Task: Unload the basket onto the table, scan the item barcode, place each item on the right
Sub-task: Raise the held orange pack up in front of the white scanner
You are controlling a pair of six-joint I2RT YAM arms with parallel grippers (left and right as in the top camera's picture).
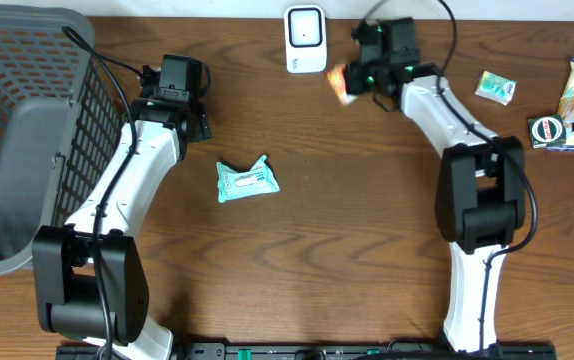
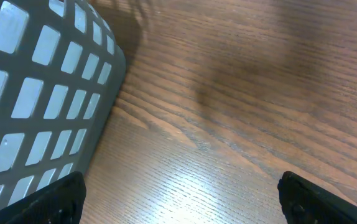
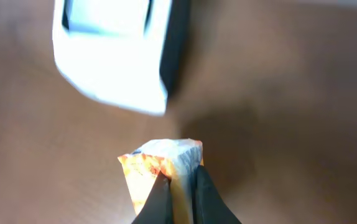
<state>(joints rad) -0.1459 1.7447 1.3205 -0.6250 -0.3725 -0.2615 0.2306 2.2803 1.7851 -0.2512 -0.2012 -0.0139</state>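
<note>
Your left gripper (image 1: 172,85) hangs spread and empty near the left edge of the brown wooden table (image 1: 367,220). Near the far edge, your right gripper (image 3: 178,193) pinches the small orange-and-white crinkly packet (image 3: 160,163) just beside the white plastic scanner (image 1: 306,40). The packet looks light, soft and slippery, so grip its sealed edge.

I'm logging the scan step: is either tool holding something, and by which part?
The right tool pinches a small orange packet by one end, its other end poking out toward the white scanner. The left tool is open, holding nothing.

Scanner (image 3: 110,62) blurred, cropped, packet (image 3: 160,163) label perhaps unreadable
</note>
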